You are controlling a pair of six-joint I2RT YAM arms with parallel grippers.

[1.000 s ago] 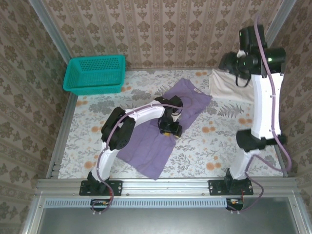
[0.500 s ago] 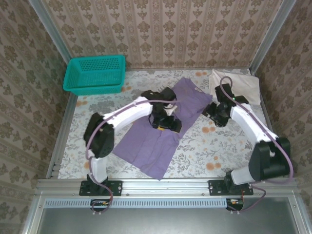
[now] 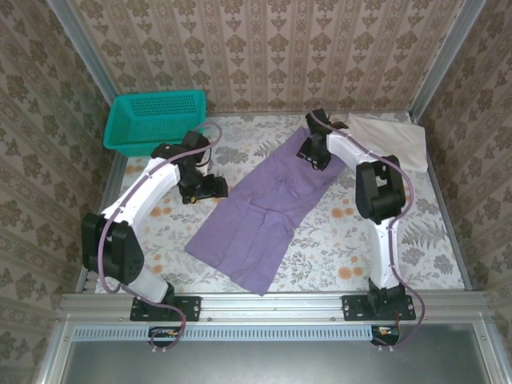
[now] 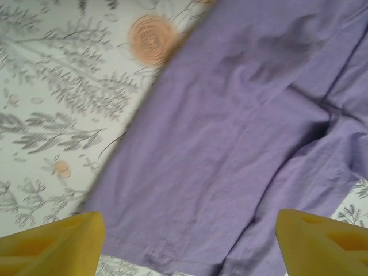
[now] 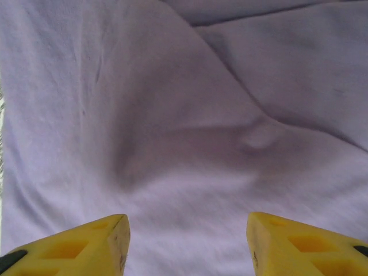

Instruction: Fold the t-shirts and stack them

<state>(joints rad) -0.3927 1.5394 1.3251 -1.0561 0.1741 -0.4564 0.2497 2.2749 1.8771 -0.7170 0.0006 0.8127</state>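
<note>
The table (image 3: 416,240) lies bare at the near right, between the purple shirt (image 3: 268,212) and the right wall (image 3: 472,160); a gripper can pass freely there. The left arm (image 3: 144,188) slants across the left side. The left gripper (image 3: 212,190) sits in the gap between the basket (image 3: 156,120) and the purple shirt, so that gap is tight. The right arm (image 3: 376,192) rises over the middle right. The right gripper (image 3: 310,154) is over the purple shirt's far end, near the white shirt (image 3: 392,138). Walls close the far, left and right sides, and the basket and white shirt lie close to the far wall.
</note>
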